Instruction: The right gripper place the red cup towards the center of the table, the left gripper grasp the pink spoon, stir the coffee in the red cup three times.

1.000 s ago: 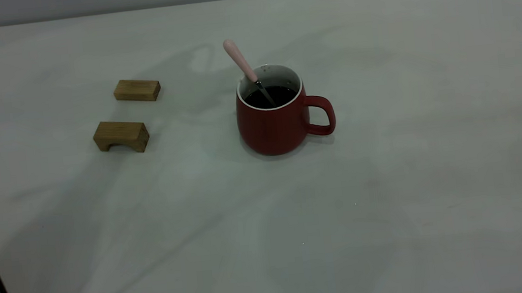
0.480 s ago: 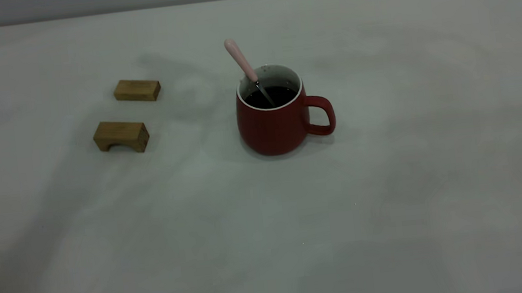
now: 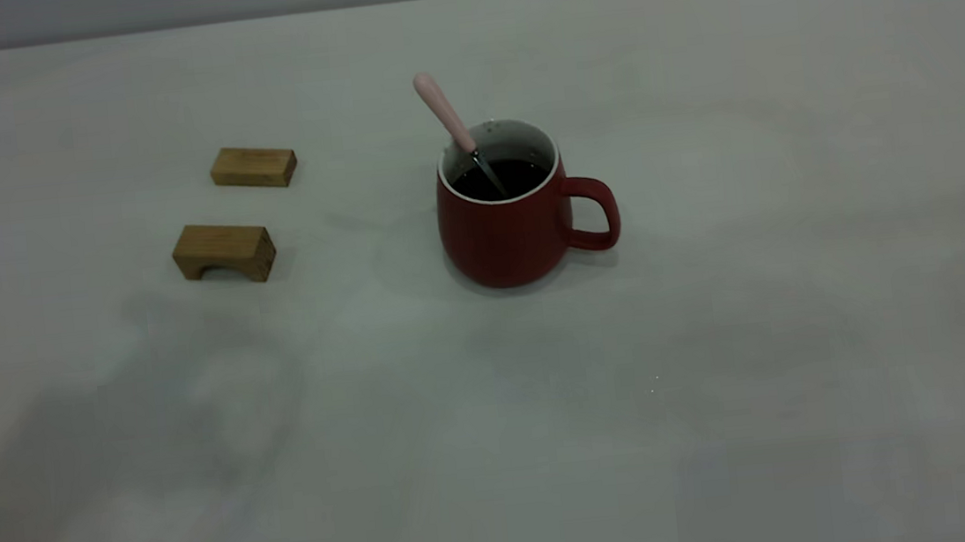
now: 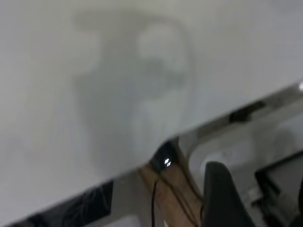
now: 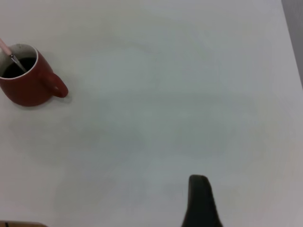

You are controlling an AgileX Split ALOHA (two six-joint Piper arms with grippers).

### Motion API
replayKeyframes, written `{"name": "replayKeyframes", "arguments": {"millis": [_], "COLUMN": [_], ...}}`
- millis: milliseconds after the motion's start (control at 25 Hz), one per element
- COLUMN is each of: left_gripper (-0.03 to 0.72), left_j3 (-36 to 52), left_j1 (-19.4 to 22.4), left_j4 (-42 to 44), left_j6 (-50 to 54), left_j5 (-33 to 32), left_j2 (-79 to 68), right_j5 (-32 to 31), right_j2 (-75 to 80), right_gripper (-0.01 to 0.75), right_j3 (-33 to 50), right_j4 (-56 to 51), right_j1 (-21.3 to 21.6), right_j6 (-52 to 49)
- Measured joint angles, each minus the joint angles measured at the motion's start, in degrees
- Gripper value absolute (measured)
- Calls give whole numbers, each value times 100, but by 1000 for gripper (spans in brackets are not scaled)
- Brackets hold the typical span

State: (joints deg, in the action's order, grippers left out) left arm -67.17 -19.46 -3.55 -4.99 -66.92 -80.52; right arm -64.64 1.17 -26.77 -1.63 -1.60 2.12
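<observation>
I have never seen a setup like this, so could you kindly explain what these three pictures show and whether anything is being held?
It is a two-armed robot at an off-white table. The wide picture comes from an outside camera; neither arm appears there. A dark red ceramic mug holds near-black coffee, with a pink-handled metal spoon leaning inside. Two small wooden blocks lie to its left. The other pictures come from cameras on each wrist; only one dark finger or shows, so nothing seems held.
</observation>
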Motion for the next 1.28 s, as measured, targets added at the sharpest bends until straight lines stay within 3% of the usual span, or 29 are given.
{"name": "replayKeyframes", "arguments": {"millis": [240,480,600,800,1080,1280], "left_gripper": [461,461,461,461,461,461], "left_j3": [1552,2586,2984,3644,3816,3914], "left_j1": [68,1183,1509,1570,1931,1968], "left_j4": [280,281,281,281,295,301], "left_j6": [188,234,236,241,291,416], "left_j5": [5,56,204,681,479,305], "left_j2": [1990,3778,4490,5798,7027,7751], "right_j5": [0,0,0,0,0,0], "right_j2": [0,0,0,0,0,0], "right_gripper": [584,584,584,584,584,584], "right_j3": [0,0,0,0,0,0], "right_j4": [0,0,0,0,0,0], "right_j1": [0,0,0,0,0,0], "right_j6": [0,-5,-4,-4,1,1]}}
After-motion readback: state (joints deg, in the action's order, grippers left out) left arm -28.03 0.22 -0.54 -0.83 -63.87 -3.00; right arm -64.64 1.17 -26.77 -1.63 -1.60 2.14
